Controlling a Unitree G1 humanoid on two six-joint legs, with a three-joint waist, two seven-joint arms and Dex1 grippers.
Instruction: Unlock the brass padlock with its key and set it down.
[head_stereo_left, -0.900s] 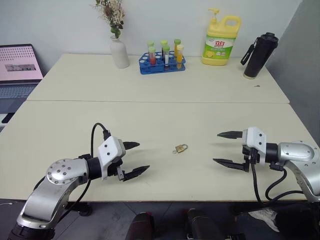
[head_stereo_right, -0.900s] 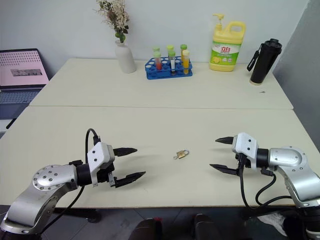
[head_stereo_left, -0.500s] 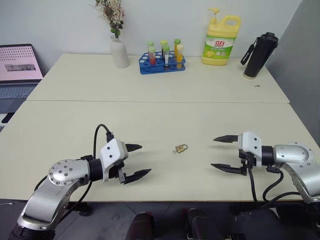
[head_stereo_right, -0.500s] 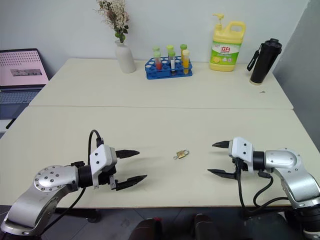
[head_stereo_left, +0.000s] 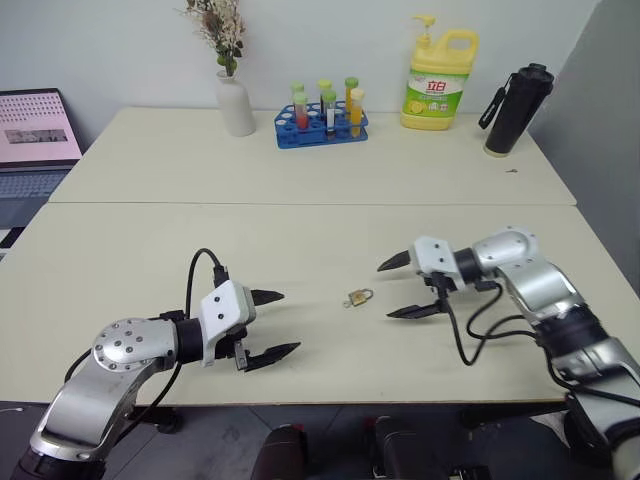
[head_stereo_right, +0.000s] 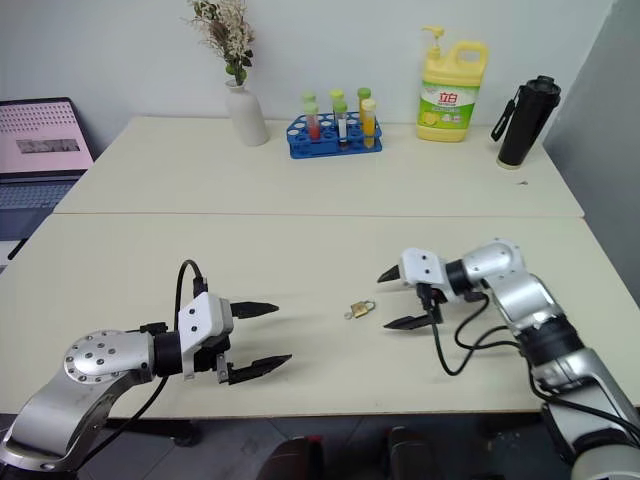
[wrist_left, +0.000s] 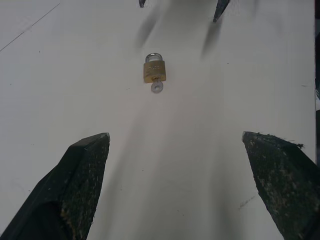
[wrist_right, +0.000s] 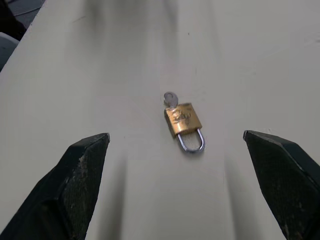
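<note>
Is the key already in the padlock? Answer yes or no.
Yes: the key sticks out of the brass padlock at the end opposite its shackle.

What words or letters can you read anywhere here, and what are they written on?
"立白": the two big red characters on the label of the yellow soap bottle; the smaller print below them is too small to read.
Engraving on the brass padlock: there, but too blurred to read.
Laptop screen: too small to read.
</note>
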